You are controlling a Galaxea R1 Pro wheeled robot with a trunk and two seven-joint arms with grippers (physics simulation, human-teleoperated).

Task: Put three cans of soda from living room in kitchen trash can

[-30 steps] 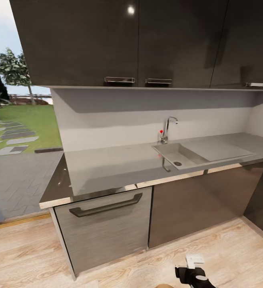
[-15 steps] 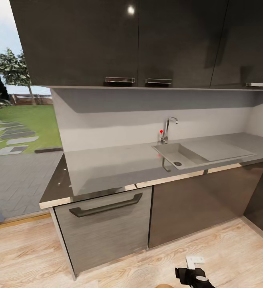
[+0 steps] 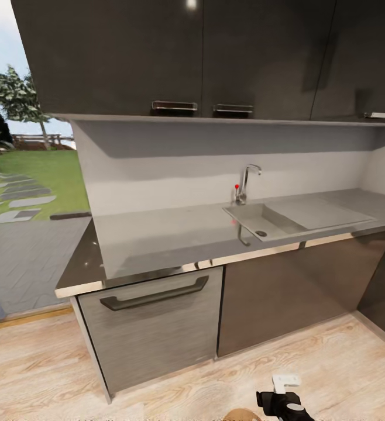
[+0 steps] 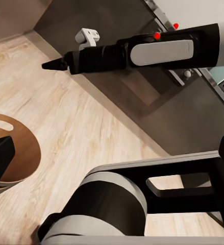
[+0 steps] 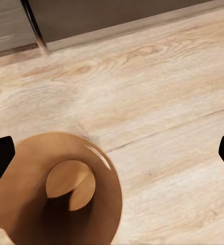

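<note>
- While the robot faces the kitchen cabinets (image 3: 151, 327) and grey surface (image 3: 175, 240), the tash can (image 5: 55, 194) stands on the wood floor (image 5: 163, 112) below the right hand, its inside empty.
- Right hand's dark fingertips (image 5: 0, 158) stand wide apart, holding nothing.
- Left hand's state I cannot tell.
- No soda can is visible; I judge the robot should return for one.

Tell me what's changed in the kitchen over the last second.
Only the robot itself moved: the whole view shifted, so the countertop, sink and cabinets now sit slightly higher in the picture, and more floor shows. The things themselves stayed put. The right claw is still low over the wood floor.
</note>
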